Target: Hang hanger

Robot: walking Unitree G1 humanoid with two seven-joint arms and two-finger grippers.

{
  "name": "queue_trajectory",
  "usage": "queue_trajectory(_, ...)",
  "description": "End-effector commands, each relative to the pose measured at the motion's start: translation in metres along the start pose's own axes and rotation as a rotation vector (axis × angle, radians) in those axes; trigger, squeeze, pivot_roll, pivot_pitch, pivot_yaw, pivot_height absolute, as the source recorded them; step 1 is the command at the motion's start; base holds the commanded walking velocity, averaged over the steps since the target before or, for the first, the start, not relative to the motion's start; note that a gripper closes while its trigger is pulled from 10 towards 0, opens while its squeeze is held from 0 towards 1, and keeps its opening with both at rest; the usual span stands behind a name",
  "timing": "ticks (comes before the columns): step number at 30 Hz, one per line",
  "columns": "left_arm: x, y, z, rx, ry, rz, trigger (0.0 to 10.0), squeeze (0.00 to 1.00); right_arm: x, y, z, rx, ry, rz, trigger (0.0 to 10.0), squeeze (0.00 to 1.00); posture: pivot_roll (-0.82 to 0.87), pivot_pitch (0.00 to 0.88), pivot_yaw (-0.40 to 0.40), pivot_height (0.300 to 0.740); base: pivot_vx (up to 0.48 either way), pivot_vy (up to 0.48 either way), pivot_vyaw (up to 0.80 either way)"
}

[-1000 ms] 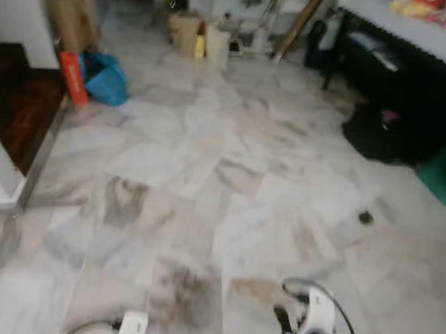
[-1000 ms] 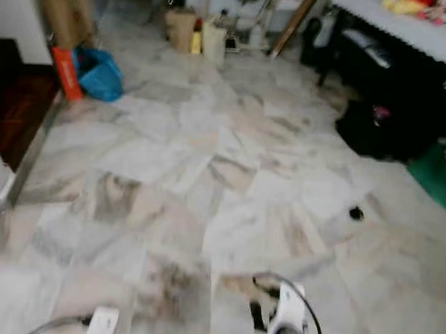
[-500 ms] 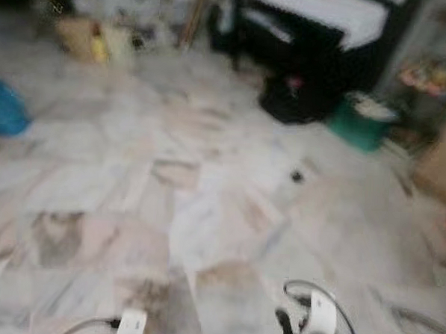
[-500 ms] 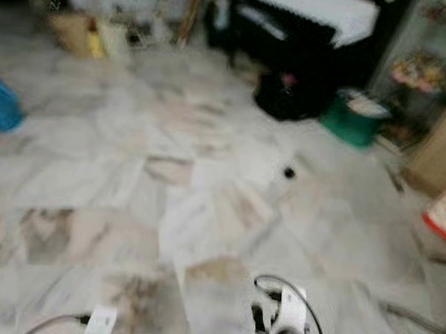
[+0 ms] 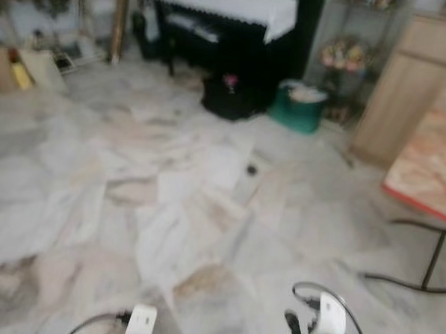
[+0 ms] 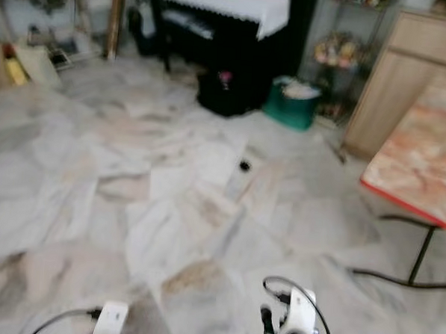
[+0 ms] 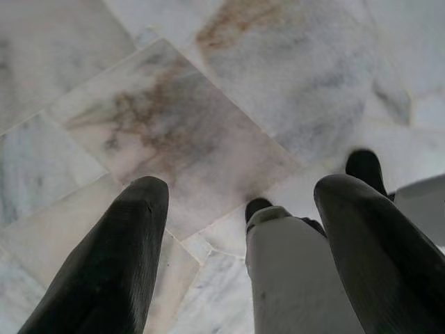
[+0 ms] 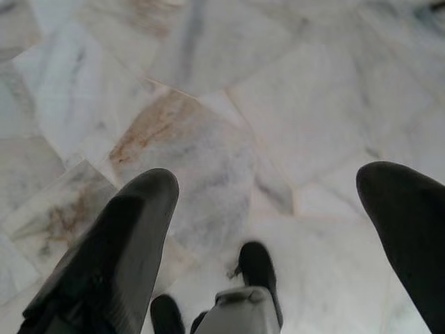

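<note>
Both arms hang low at the bottom edge of the head views, left arm and right arm, over the marble floor. In the left wrist view my left gripper is open, its two black fingers wide apart with only floor tiles between them. In the right wrist view my right gripper is open too, with nothing held between its fingers. My own grey leg and dark foot appear below the grippers.
A black piano with a white cloth stands at the back, a black bag and green basin before it. On the right are a wooden cabinet and a red-edged table on black legs. A small dark object lies mid-floor.
The camera has swung to the right: the blue bag and doorway at the left have left the picture, and the cabinet and table have come in. Both arms hang as before.
</note>
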State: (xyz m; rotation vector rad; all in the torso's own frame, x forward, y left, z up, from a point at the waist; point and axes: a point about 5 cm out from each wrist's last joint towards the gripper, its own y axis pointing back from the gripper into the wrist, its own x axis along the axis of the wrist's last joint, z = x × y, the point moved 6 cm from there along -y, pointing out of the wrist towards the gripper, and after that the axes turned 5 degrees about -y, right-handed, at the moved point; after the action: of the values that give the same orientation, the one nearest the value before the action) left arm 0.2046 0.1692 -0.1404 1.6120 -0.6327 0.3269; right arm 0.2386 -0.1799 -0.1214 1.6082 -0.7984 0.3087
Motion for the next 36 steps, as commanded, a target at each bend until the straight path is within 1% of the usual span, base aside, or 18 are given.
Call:
queue_trajectory(1, 0.0, 0.0, 0.002, 0.001, -0.006, -0.005, 10.0, 0.0, 0.0, 0.001, 0.008, -0.021, -0.003, -0.001, 10.0, 0.0, 0.01, 0.0, 0.019, 0.74, 0.0, 0.0, -0.79)
queue_trajectory(11, 0.001, -0.001, 0.0, 0.004, -0.005, -0.008, 10.0, 0.0, 0.002, 0.0, 0.006, -0.014, -0.004, -0.001, 10.0, 0.0, 0.02, 0.0, 0.023, 0.74, 0.0, 0.0, -0.79)
queue_trajectory(12, 0.009, -0.002, -0.007, 0.012, -0.004, 0.012, 10.0, 0.0, 0.001, 0.0, 0.005, -0.013, -0.004, -0.001, 10.0, 0.0, 0.02, 0.0, 0.025, 0.74, 0.0, 0.0, -0.79)
queue_trajectory(13, 0.035, -0.004, -0.031, 0.035, -0.005, 0.076, 10.0, 0.0, 0.001, 0.0, 0.004, -0.012, -0.005, -0.001, 10.0, 0.0, 0.02, 0.0, 0.028, 0.74, 0.0, 0.0, -0.79)
queue_trajectory(14, 0.043, -0.004, -0.039, 0.041, -0.007, 0.094, 10.0, 0.0, 0.001, 0.0, 0.004, -0.011, -0.008, 0.0, 10.0, 0.0, 0.02, 0.0, 0.03, 0.74, 0.0, 0.0, -0.79)
queue_trajectory(15, 0.044, -0.004, -0.044, 0.045, -0.008, 0.094, 10.0, 0.0, 0.001, 0.0, 0.003, -0.012, -0.011, 0.001, 10.0, 0.0, 0.02, 0.0, 0.03, 0.74, 0.0, 0.0, -0.79)
queue_trajectory(17, 0.035, -0.003, -0.049, 0.056, 0.002, 0.067, 10.0, 0.0, 0.001, 0.0, 0.003, -0.012, -0.012, 0.0, 10.0, 0.0, 0.02, 0.0, 0.027, 0.74, 0.0, 0.0, -0.78)
queue_trajectory(18, 0.027, -0.002, -0.052, 0.059, 0.006, 0.044, 10.0, 0.0, 0.001, 0.0, 0.003, -0.012, -0.011, -0.001, 10.0, 0.0, 0.02, 0.0, 0.027, 0.74, 0.0, 0.0, -0.79)
queue_trajectory(24, 0.019, -0.002, -0.052, 0.057, 0.011, 0.021, 10.0, 0.0, 0.001, 0.0, 0.004, -0.017, -0.012, -0.001, 10.0, 0.0, 0.01, 0.0, 0.025, 0.74, 0.0, 0.0, -0.78)
queue_trajectory(26, 0.019, -0.002, -0.052, 0.056, 0.01, 0.02, 10.0, 0.0, 0.001, 0.0, 0.005, -0.017, -0.011, 0.0, 10.0, 0.0, 0.01, 0.0, 0.024, 0.74, 0.0, 0.0, -0.79)
queue_trajectory(29, 0.02, -0.002, -0.051, 0.055, 0.031, 0.022, 10.0, 0.0, 0.002, 0.0, 0.005, -0.018, -0.01, 0.0, 10.0, 0.0, 0.0, 0.0, 0.021, 0.74, 0.0, 0.0, -0.78)
queue_trajectory(36, 0.024, -0.002, -0.054, 0.078, 0.033, 0.039, 10.0, 0.0, 0.002, 0.001, 0.006, -0.017, 0.0, 0.004, 10.0, 0.0, 0.0, 0.0, 0.016, 0.74, 0.0, 0.0, 0.0)
